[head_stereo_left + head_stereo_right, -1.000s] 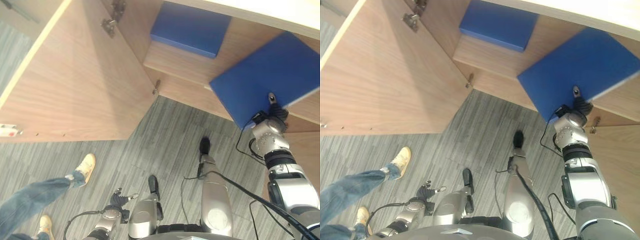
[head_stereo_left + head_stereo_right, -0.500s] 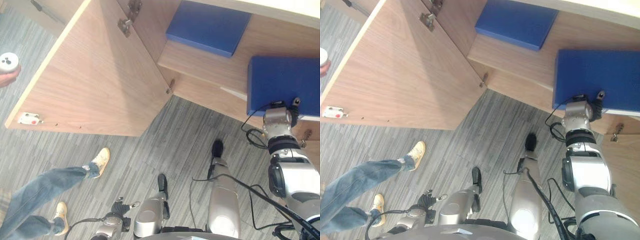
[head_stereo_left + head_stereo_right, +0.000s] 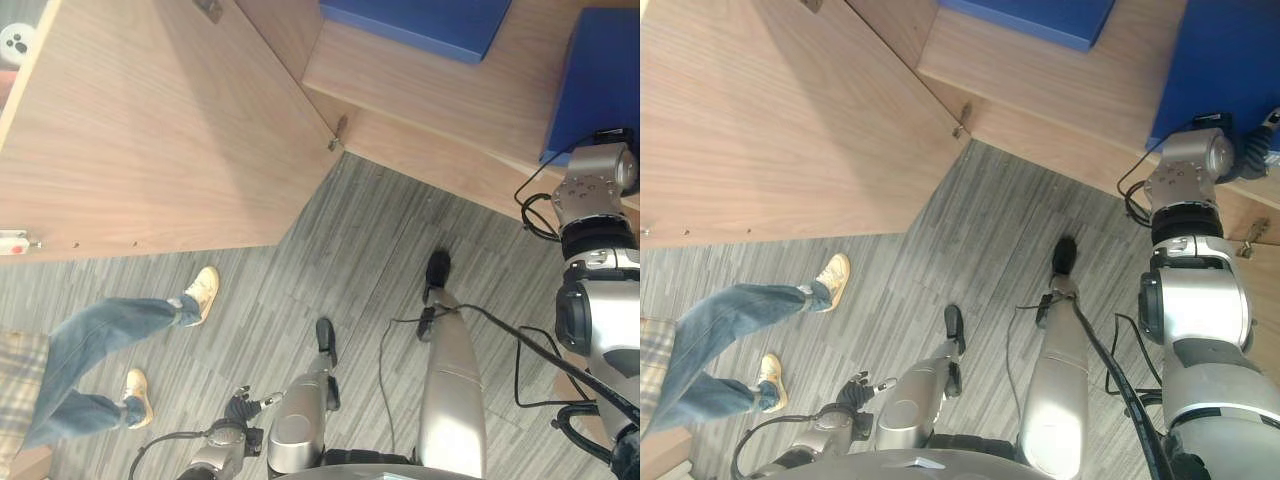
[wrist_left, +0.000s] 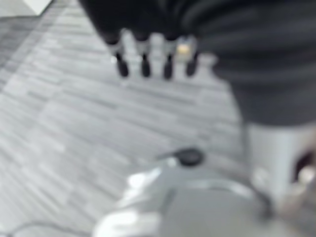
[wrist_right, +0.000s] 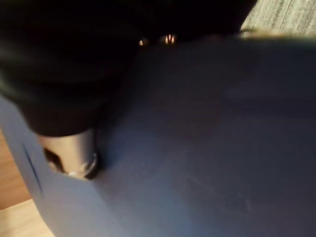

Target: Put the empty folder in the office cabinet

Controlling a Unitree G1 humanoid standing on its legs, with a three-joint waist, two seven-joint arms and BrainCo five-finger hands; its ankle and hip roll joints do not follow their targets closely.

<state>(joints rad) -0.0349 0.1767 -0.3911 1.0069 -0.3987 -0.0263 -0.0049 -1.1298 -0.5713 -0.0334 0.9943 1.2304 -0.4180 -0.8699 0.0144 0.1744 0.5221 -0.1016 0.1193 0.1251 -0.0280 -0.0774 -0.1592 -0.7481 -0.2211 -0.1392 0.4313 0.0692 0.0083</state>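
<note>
A flat blue folder (image 3: 1230, 70) is seen lying on the wooden shelf (image 3: 430, 95) of the open light-wood office cabinet, at the right side of the head views, with its near edge reaching the shelf's front lip. The right hand (image 3: 1252, 152) is held against that near edge, at the end of the raised silver-grey right arm; in the right wrist view the folder's blue face (image 5: 207, 138) is met directly by the hand's dark ribbed cover (image 5: 74, 59), and a silver thumb (image 5: 69, 153) is pressed onto it, but whether the fingers are closed round the folder cannot be told. A second flat blue folder (image 3: 420, 22) is seen on the same shelf, further back and well apart from the first. The cabinet's wide wooden door (image 3: 150, 140) is swung open at the left. The left hand (image 3: 240, 408) is hung low beside the body over the grey striped carpet floor (image 3: 330, 260), its dark-tipped fingers (image 4: 143, 64) relaxed and spread with nothing held. A person's legs in blue jeans (image 3: 100, 350) and tan shoes (image 3: 203, 292) are seen on the carpet at the left
</note>
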